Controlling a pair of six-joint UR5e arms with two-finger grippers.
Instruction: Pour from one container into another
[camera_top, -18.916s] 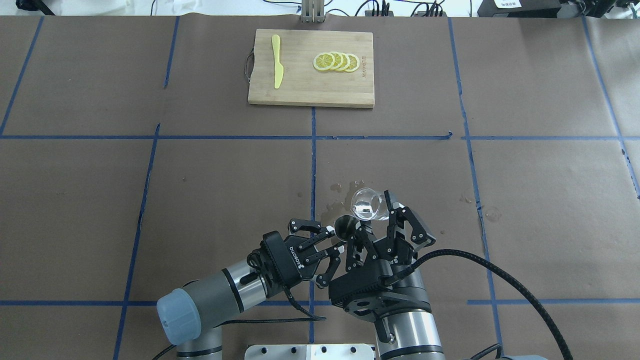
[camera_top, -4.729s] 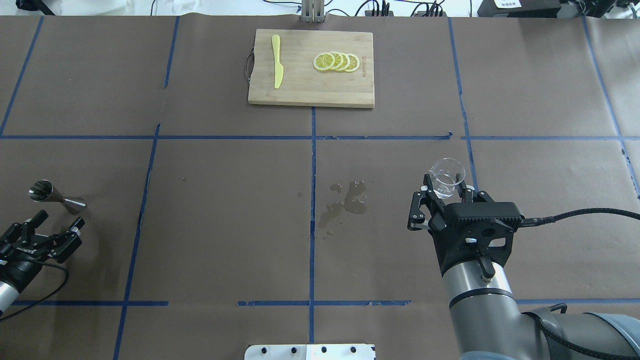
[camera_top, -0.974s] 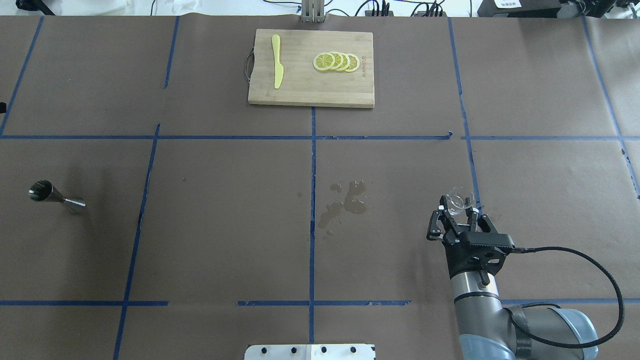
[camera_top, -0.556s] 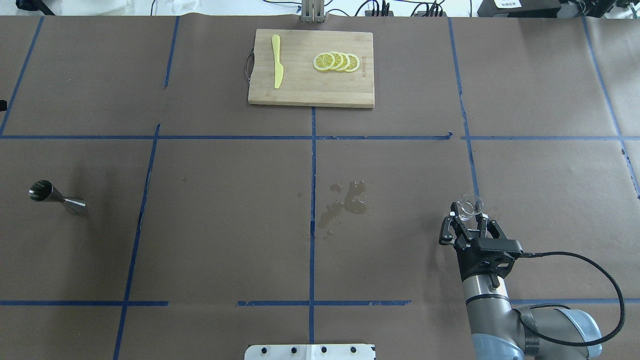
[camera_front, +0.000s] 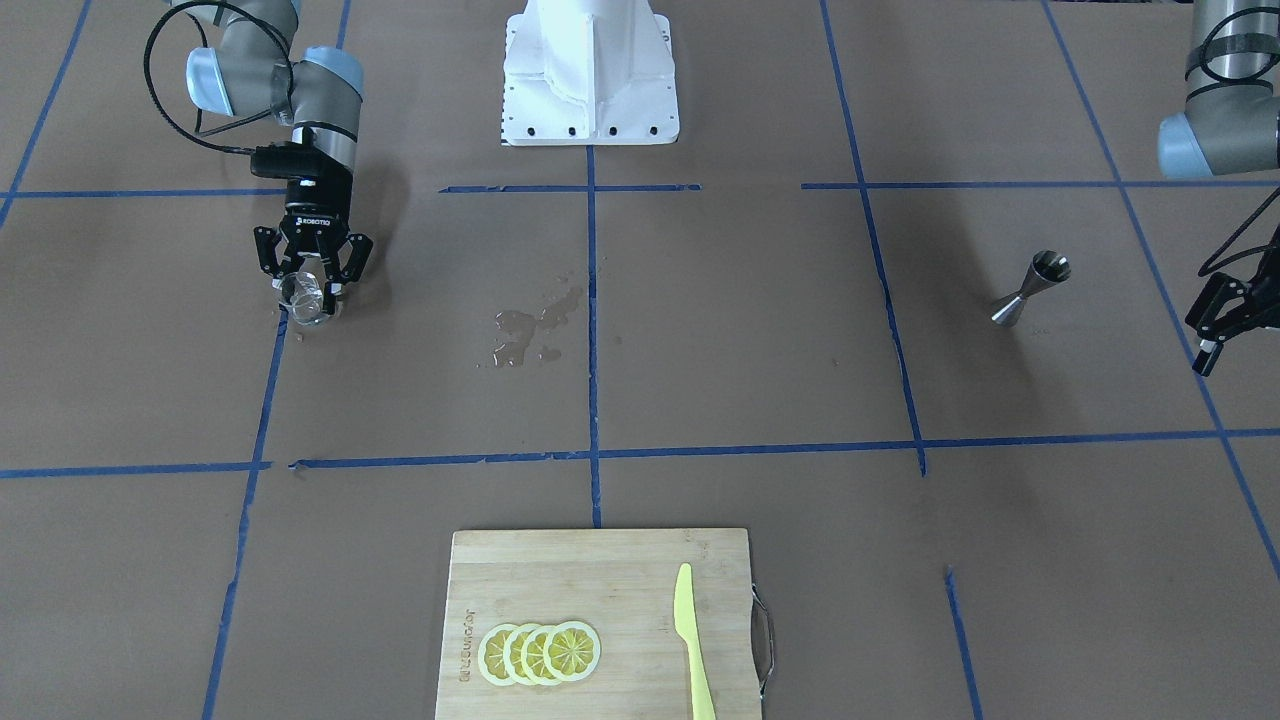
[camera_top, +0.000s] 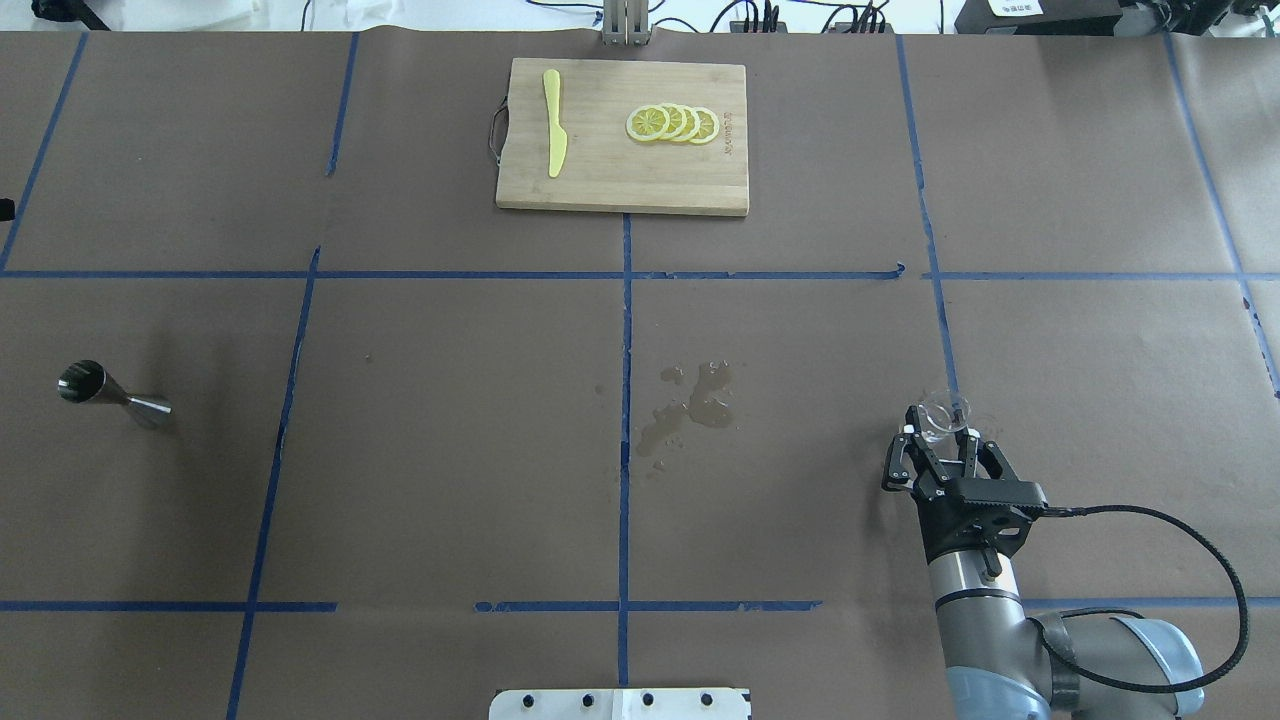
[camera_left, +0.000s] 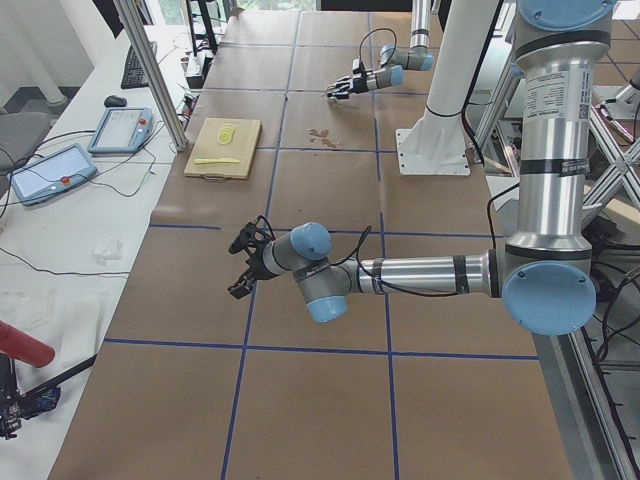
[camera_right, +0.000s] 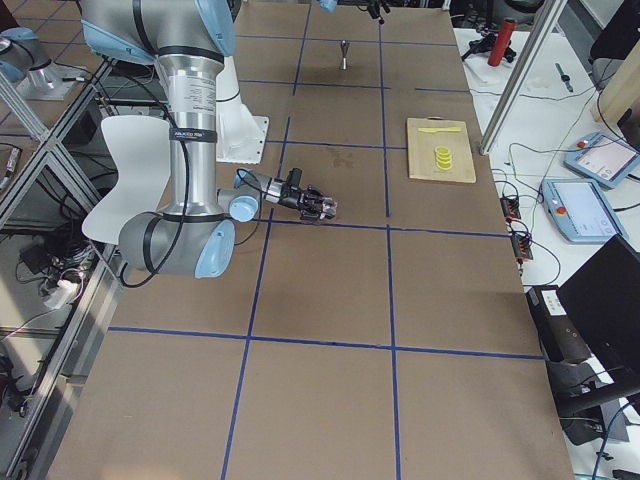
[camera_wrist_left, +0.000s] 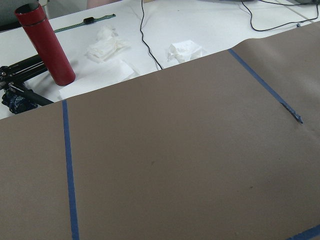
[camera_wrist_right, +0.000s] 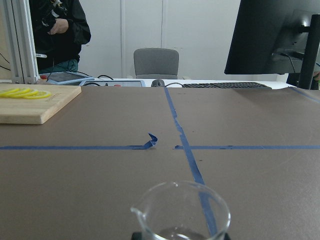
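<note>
The clear glass cup (camera_top: 942, 412) stands upright, low over the table's right side on a blue tape line, with my right gripper (camera_top: 938, 432) shut on it. The right wrist view shows the cup's rim and spout (camera_wrist_right: 182, 210) close up, with a trace of liquid at the bottom. The steel jigger (camera_top: 110, 393) stands alone at the far left of the table. My left gripper (camera_front: 1208, 335) hangs open and holds nothing, off past the jigger (camera_front: 1030, 288) near the table's left end. It is out of the overhead view.
A wet spill (camera_top: 690, 405) marks the brown paper near the table's middle. A wooden cutting board (camera_top: 600, 180) at the far edge carries lemon slices (camera_top: 672, 123) and a yellow knife (camera_top: 553, 120). A red cylinder (camera_wrist_left: 45, 44) stands beyond the table's far edge, toward the left.
Over the last second my right gripper drew back toward the robot and sank lower with the cup, then held still. The jigger has not moved.
</note>
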